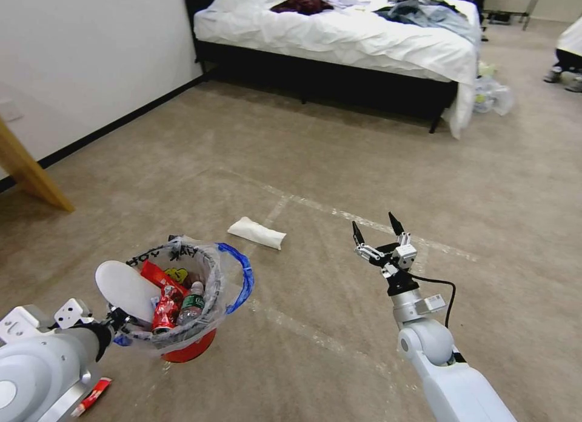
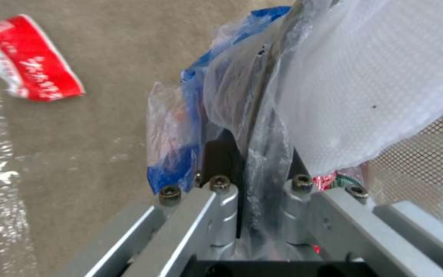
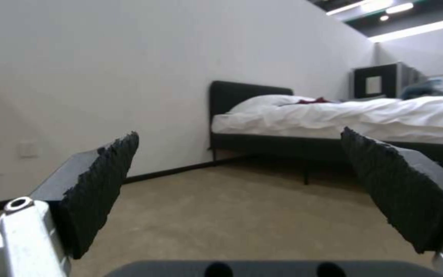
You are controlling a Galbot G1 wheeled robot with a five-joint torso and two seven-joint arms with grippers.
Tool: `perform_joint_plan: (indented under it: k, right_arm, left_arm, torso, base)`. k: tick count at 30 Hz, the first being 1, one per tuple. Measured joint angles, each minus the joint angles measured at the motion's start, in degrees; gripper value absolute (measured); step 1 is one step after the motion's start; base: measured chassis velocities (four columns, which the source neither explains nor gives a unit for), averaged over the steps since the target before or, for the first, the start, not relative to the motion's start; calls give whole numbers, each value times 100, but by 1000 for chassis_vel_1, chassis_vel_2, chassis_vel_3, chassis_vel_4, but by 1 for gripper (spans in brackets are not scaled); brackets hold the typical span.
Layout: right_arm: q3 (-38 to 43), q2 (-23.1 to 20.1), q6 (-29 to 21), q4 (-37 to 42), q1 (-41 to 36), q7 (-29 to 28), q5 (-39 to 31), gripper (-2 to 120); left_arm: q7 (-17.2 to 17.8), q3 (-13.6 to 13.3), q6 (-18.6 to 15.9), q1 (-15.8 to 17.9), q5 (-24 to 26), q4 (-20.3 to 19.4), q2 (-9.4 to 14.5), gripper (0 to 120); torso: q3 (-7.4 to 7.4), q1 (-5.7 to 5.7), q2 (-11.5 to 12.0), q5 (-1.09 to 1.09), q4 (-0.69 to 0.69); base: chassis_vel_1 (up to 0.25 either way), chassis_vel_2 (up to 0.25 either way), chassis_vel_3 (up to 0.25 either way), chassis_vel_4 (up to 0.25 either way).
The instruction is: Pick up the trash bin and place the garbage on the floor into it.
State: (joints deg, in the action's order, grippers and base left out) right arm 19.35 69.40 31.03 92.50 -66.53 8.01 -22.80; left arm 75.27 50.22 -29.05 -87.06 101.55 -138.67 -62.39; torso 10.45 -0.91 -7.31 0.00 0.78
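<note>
The trash bin [image 1: 193,348], red and lined with a clear bag with blue handles, is low on the left of the head view. My left gripper [image 1: 118,321] is shut on its near rim and bag; the left wrist view shows the fingers [image 2: 221,154] clamping the plastic and rim. Inside lie a white slipper [image 1: 124,288], red wrappers [image 1: 163,302] and a small bottle [image 1: 193,301]. On the floor [image 1: 303,155], a white piece of garbage [image 1: 256,233] lies just beyond the bin, and a red wrapper [image 1: 94,396] [image 2: 32,73] lies beside my left arm. My right gripper [image 1: 379,228] [image 3: 242,184] hangs open and empty, to the right of the white piece.
A bed [image 1: 339,34] with clothes heaped on white bedding stands at the back, with plastic bags [image 1: 492,96] at its right corner. A white wall [image 1: 79,58] runs along the left, with a wooden leg [image 1: 30,173] before it. Shiny tape lines [image 1: 364,219] cross the carpet.
</note>
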Motion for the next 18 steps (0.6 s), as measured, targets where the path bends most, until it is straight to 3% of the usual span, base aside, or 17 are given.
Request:
perform_joint_plan:
  k: [4, 8, 18]
  right_arm:
    - [1, 13, 53, -20, 0, 8, 18, 100]
    - [6, 30, 94, -25, -2, 16, 14, 100]
    - [-4, 139, 108, -15, -72, 86, 19, 100]
  left_arm:
    - [0, 38, -5, -8, -14, 0, 19, 4]
    - [1, 106, 2, -24, 14, -14, 69, 4]
    - [16, 193, -11, -89, 61, -57, 98, 4]
  torso:
    - [0, 0, 0, 0, -5]
    - [0, 0, 0, 0, 2]
    - [0, 0, 0, 0, -1]
  base:
    - [66, 53, 68, 67]
    - [15, 7, 6, 10]
    - [0, 0, 0, 0]
